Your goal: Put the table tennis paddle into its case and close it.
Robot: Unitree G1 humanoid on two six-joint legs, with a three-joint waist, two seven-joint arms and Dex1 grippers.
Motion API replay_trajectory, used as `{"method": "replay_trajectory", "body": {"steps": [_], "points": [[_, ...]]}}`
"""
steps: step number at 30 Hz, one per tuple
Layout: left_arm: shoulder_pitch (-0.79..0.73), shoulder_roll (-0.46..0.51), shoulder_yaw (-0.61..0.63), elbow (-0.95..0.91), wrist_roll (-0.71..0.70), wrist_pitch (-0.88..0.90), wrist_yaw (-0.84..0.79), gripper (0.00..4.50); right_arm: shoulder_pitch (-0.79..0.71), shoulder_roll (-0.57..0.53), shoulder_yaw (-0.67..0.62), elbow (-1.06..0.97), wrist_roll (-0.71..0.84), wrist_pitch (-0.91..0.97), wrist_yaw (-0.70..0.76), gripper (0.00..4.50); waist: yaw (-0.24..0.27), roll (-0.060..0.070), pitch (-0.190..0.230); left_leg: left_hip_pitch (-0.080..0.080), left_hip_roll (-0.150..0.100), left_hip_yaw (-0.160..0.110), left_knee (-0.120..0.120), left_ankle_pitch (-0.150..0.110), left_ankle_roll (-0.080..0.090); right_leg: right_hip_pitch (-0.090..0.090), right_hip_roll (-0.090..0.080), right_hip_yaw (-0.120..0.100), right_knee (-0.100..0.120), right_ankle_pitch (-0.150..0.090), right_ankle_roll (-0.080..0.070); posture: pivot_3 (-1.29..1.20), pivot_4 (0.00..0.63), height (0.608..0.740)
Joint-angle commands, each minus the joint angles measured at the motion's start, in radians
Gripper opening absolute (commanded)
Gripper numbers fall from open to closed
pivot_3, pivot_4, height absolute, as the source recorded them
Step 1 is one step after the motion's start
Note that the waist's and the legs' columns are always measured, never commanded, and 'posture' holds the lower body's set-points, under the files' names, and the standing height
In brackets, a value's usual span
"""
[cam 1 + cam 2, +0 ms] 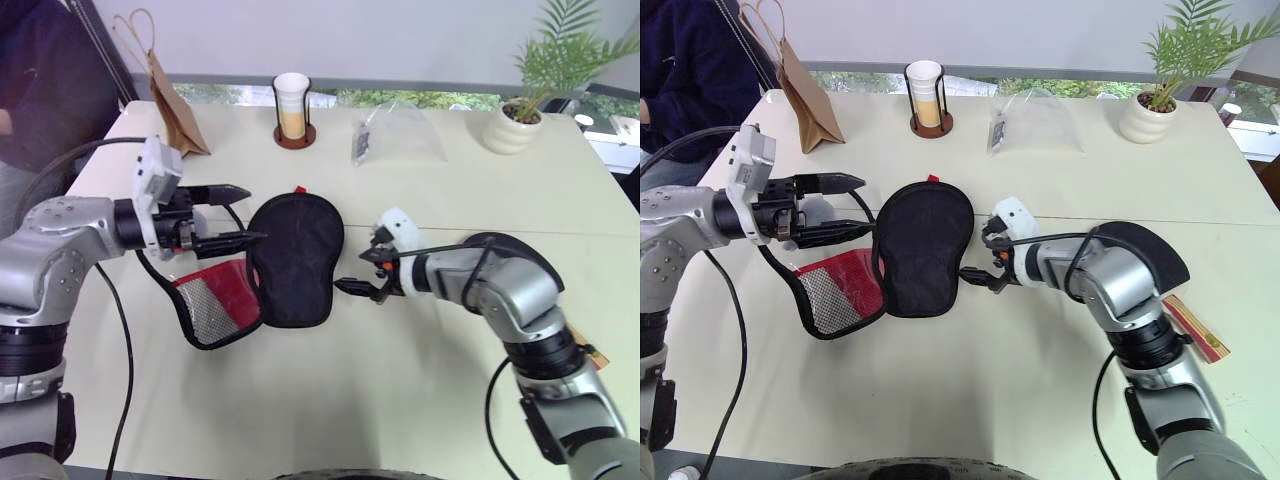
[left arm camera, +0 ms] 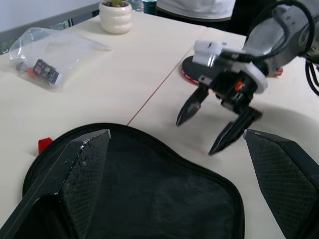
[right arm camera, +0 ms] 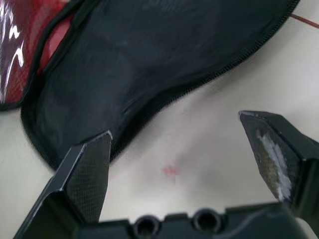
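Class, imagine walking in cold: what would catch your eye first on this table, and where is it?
Mid-table lies the black case, unzipped, its red-and-mesh flap folded out toward the robot's left. Two open grippers face it: the left gripper at its left edge, the right gripper at its right. The paddle lies under the right arm.

An office or lab-like room: a wide pale counter (image 1: 420, 200) by a window strip, with a potted plant (image 1: 520, 115), a paper bag (image 1: 175, 110), a cup (image 1: 292, 105) on a coaster, a clear plastic bag (image 1: 400, 135), and a seated person (image 1: 690, 70) at the edge.
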Motion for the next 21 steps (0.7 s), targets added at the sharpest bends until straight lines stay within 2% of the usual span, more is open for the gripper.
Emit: {"method": "replay_trajectory", "body": {"steps": [1,8,10,12,18,19,21], "points": [[0.004,0.023,0.026,-0.032,0.0,-0.001,0.005,4.5,0.007,0.075,0.026,-0.006,-0.005,0.005,-0.031,4.45,-0.003,0.0,0.0,0.0,0.0,0.0,0.0,0.0,0.0,-0.001,0.0,0.0,0.001,0.0,0.0,0.0,0.15,0.74],[0.02,0.031,0.033,-0.047,-0.005,0.003,0.018,4.5,0.015,0.13,0.112,0.039,-0.056,-0.029,-0.031,4.45,-0.004,0.0,0.0,0.0,-0.001,0.0,0.0,0.0,0.0,-0.001,0.0,0.0,0.004,0.0,0.0,0.0,0.15,0.74],[0.023,0.031,0.032,-0.053,-0.006,0.004,0.023,4.5,0.017,0.126,0.146,0.054,-0.086,-0.057,-0.026,3.95,-0.005,-0.001,0.0,0.001,-0.001,0.0,0.0,0.0,0.0,-0.001,0.001,0.0,0.004,0.0,0.0,0.0,0.15,0.74],[0.025,0.032,0.032,-0.058,-0.008,0.007,0.028,4.5,0.017,0.114,0.175,0.058,-0.115,-0.083,-0.017,3.21,-0.006,-0.001,0.0,0.001,-0.001,0.0,0.0,0.0,0.0,-0.001,0.001,0.0,0.004,0.0,0.0,0.0,0.15,0.74],[0.032,0.036,0.036,-0.059,-0.006,0.002,0.032,4.5,0.018,0.094,0.18,0.049,-0.141,-0.102,0.019,0.21,-0.008,-0.001,0.0,0.001,-0.001,0.0,0.0,0.0,0.0,-0.002,0.001,0.0,0.004,0.0,0.0,0.0,0.15,0.74],[0.032,0.035,0.034,-0.058,-0.005,0.0,0.032,4.5,0.018,0.079,0.177,0.037,-0.138,-0.098,0.033,0.06,-0.007,-0.001,0.0,0.001,-0.001,0.0,0.0,0.0,0.0,-0.002,0.001,0.0,0.004,0.0,0.0,0.0,0.15,0.74],[0.031,0.034,0.031,-0.054,-0.003,-0.003,0.031,4.5,0.023,0.035,0.158,-0.001,-0.121,-0.083,0.067,0.06,-0.004,-0.001,0.0,0.001,-0.001,0.001,0.0,0.0,0.0,-0.001,0.001,0.0,0.004,0.0,0.0,0.0,0.15,0.74]]}}
